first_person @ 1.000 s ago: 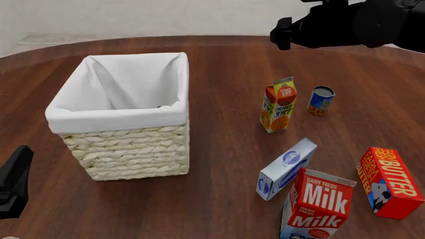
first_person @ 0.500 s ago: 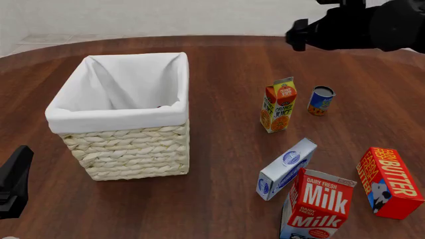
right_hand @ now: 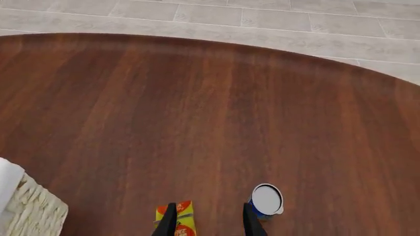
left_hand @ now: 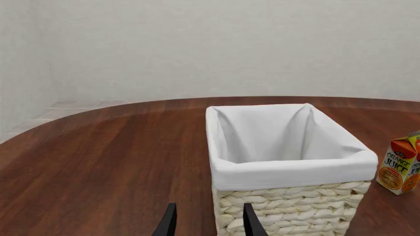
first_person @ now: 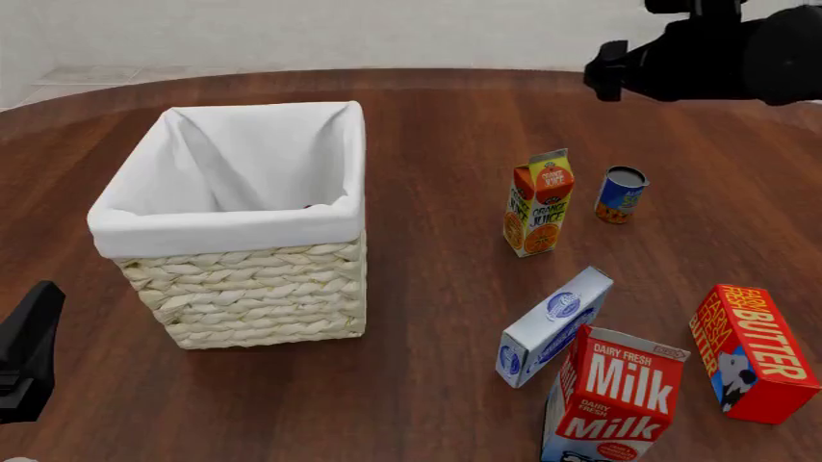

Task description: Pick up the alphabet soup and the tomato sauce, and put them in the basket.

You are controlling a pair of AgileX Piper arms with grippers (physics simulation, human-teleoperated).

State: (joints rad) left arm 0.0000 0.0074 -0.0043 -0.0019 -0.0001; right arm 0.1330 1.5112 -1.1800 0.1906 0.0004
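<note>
Alphabet soup can [first_person: 622, 194], near the counter's [first_person: 437, 144] far right edge, looks rigid and slick; grip its sides mid-height. Your right jaws stand apart, empty; left likewise.

A wicker basket [first_person: 244, 226] stands left on the worktop [first_person: 437, 125]. To its right stand an orange juice carton [first_person: 537, 203] and a small can [first_person: 621, 195]; nearer lie a milk carton [first_person: 613, 396] and butter box [first_person: 753, 352].

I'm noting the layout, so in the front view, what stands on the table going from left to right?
Basket → orange juice carton → blue can → butter box. The blue-and-white carton and the milk carton overlap that stretch, so I leave them out.
</note>
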